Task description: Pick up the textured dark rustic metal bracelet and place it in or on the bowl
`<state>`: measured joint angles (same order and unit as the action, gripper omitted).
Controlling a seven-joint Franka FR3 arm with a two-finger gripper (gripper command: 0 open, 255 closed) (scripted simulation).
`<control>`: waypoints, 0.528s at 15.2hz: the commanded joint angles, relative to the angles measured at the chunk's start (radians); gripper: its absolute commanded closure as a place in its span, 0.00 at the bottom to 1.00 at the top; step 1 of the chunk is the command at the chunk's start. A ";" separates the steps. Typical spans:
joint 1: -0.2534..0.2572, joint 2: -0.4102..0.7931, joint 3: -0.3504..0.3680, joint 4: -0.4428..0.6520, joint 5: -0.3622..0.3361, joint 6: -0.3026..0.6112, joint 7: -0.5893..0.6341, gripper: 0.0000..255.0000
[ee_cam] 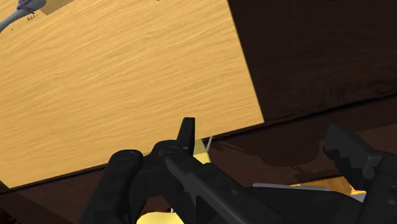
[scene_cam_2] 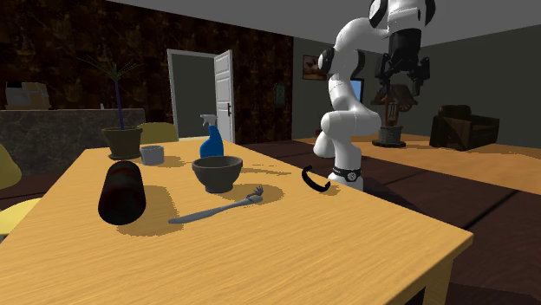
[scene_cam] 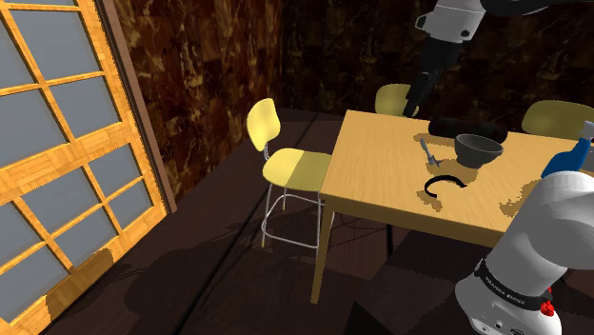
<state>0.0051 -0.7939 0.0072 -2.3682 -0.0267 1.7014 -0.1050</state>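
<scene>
Gripper [scene_cam_2: 403,80] released, fingers apart, nothing between them. Hangs high over table [scene_cam_2: 260,251], well clear of everything. Bracelet [scene_cam_2: 305,179]: dark open ring, flat on table, toward stand side, apart from bowl [scene_cam_2: 217,173]. Bowl dark, upright. Brush [scene_cam_2: 212,210] lies just beside bowl. Spray bottle [scene_cam_2: 211,139] behind bowl in second exterior view, black cylinder [scene_cam_2: 121,192] at its left.

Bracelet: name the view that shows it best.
The shoulder view: from above, the bracelet lies as an open dark arc on the pale table, near the bowl. The second exterior view shows it low and foreshortened at the table's far edge.
</scene>
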 commanded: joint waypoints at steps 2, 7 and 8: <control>-0.004 -0.019 -0.012 -0.035 -0.012 0.015 -0.017 0.00; -0.035 -0.105 -0.080 -0.198 -0.082 0.093 -0.104 0.00; -0.043 -0.120 -0.096 -0.228 -0.098 0.109 -0.122 0.00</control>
<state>-0.0299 -0.9068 -0.0711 -2.5670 -0.1075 1.7868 -0.2064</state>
